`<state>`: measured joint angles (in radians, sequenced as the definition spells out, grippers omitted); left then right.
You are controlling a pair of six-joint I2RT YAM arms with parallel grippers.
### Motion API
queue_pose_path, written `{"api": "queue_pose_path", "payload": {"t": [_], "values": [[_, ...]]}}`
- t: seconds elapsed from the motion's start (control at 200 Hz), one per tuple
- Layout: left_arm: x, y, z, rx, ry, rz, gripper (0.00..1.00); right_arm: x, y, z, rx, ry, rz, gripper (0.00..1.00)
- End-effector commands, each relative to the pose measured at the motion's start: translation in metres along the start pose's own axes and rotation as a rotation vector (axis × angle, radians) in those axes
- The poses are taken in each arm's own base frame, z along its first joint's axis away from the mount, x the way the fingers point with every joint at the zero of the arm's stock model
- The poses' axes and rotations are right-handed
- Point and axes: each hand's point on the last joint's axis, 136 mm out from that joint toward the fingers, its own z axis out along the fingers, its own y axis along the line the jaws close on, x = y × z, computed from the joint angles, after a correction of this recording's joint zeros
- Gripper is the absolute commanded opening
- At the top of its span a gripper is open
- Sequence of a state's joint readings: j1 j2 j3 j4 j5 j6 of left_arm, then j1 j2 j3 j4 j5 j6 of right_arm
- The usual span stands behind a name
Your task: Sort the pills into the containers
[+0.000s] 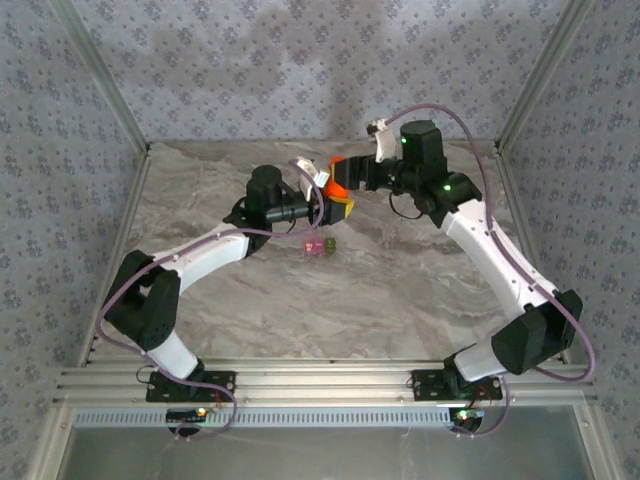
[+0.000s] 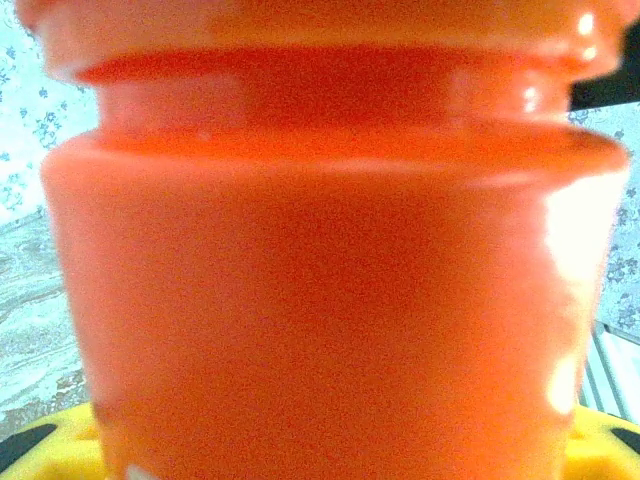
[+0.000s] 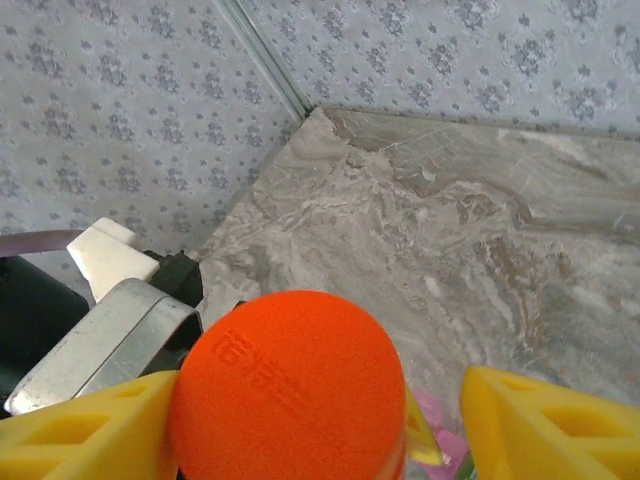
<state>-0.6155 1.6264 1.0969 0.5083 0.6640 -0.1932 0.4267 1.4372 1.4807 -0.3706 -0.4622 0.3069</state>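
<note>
Containers: a tiny joined row of 3 translucent cubes [image 1: 318, 245] is seen, 2 pink-magenta and 1 olive-green, the 3 touching side by side.
Containers' place: they are set on the marbled surface [image 1: 400, 290] near its middle, pink to the left and green to the right in the top view, just nearer the bases than the raised bottle. A pink patch of them is glimpsed under the cap in the right wrist view.
Containers' contents: too small to be told.
Orange bottle: it [image 1: 337, 187] is held clear of the surface between the 2 wrists, cap uppermost. Its ridged neck and wide body are seen close up in the left wrist view.
Cap: the round orange cap [image 3: 290, 390], marked with raised lettering, is seated on the bottle.
Left arm: it [image 1: 200, 255] is bent out to the left at the elbow, and the forearm is stretched toward the middle with the wrist pointed at the bottle.
Left jaws: clenched on the body of the orange bottle, a yellow finger [image 2: 45, 445] being seen at each lower corner.
Right arm: it [image 1: 490, 240] is raised from its base toward the far side, and the wrist is turned left over the cap.
Right jaws: released. The cap is flanked by 2 yellow fingers [image 3: 540, 420]; 1 is parted from it by a strip of surface, the other lies just beside it, and contact cannot be told.
</note>
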Motion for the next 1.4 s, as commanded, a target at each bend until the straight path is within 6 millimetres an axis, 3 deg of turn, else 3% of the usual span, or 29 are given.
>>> {"api": "queue_pose_path", "payload": {"t": [0.0, 0.16, 0.3, 0.585, 1.019, 1.279, 1.394], "values": [[-0.037, -0.012, -0.002, 0.021, -0.093, 0.084, 0.00, -0.016, 0.010, -0.037, -0.051, -0.069, -0.004, 0.79], [-0.035, -0.012, -0.002, 0.033, -0.088, 0.081, 0.00, -0.030, 0.023, -0.074, -0.114, -0.137, -0.054, 0.87], [-0.034, -0.022, -0.005, 0.105, -0.075, 0.099, 0.00, -0.032, 0.027, -0.080, -0.179, -0.107, -0.118, 0.86], [-0.031, -0.042, -0.004, 0.250, -0.012, 0.074, 0.00, -0.029, 0.020, -0.058, -0.217, 0.016, -0.196, 0.85], [-0.026, -0.043, -0.002, 0.265, 0.004, 0.065, 0.00, -0.014, 0.030, -0.033, -0.252, 0.087, -0.205, 0.82], [-0.028, -0.044, -0.002, 0.264, 0.000, 0.068, 0.00, -0.011, 0.028, -0.029, -0.254, 0.105, -0.190, 0.75], [-0.029, -0.043, -0.002, 0.261, -0.002, 0.071, 0.00, -0.009, 0.029, -0.028, -0.260, 0.112, -0.187, 0.63]]}}
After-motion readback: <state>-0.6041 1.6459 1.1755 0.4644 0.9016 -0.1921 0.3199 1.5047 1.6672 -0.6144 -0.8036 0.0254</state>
